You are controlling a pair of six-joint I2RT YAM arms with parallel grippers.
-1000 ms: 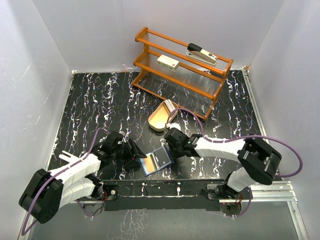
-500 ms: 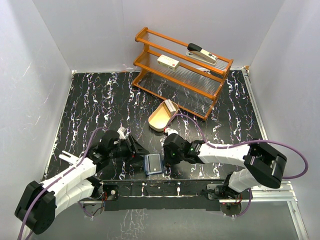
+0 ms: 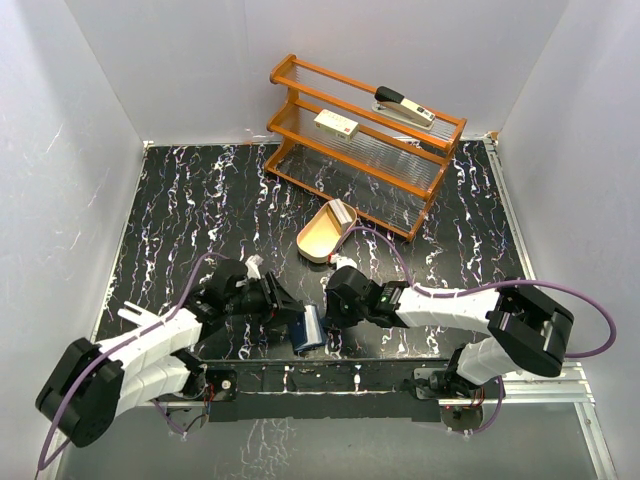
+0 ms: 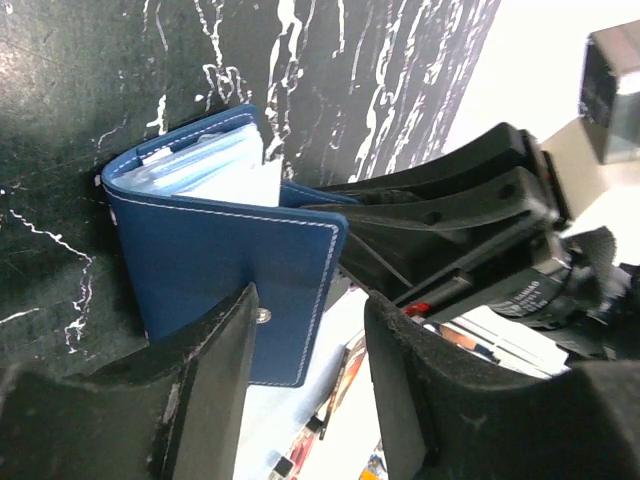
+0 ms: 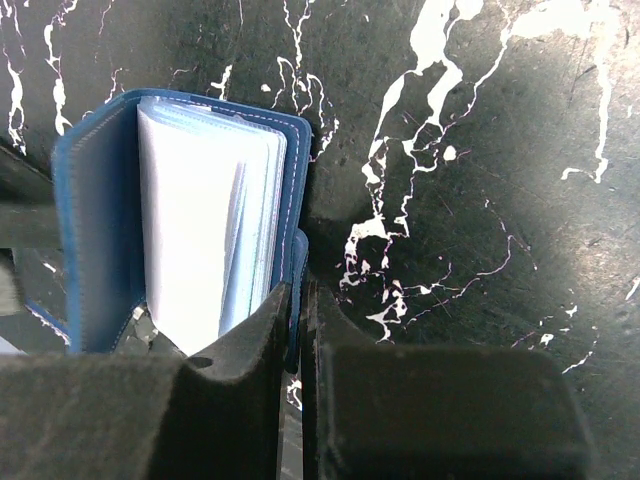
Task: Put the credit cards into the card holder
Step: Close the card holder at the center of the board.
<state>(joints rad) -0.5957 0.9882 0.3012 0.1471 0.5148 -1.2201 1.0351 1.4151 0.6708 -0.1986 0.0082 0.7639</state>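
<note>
The card holder [image 3: 310, 327], dark blue with pale glossy pockets, stands on edge near the table's front, folded almost shut. My right gripper [image 3: 328, 318] is shut on its outer flap [image 5: 296, 262], which runs between the fingers. In the right wrist view the card holder [image 5: 190, 210] shows its pale inner sleeves. My left gripper [image 3: 290, 315] is at the holder's other side, jaws apart. In the left wrist view the card holder [image 4: 220, 250] has its snap cover against one finger [image 4: 215, 360]; the other finger stands clear. Pale credit cards [image 3: 343, 212] stand at the far end of the tan tray [image 3: 318, 240].
An orange wooden rack [image 3: 360, 150] stands at the back, with a cream red-labelled box [image 3: 336, 124] and a stapler [image 3: 404, 105] on its shelves. White walls close in the black marbled table [image 3: 200, 210] on three sides.
The card holder lay open a second ago; now it is folded nearly shut and stands on edge. My left gripper has moved in against it and its jaws have narrowed.
</note>
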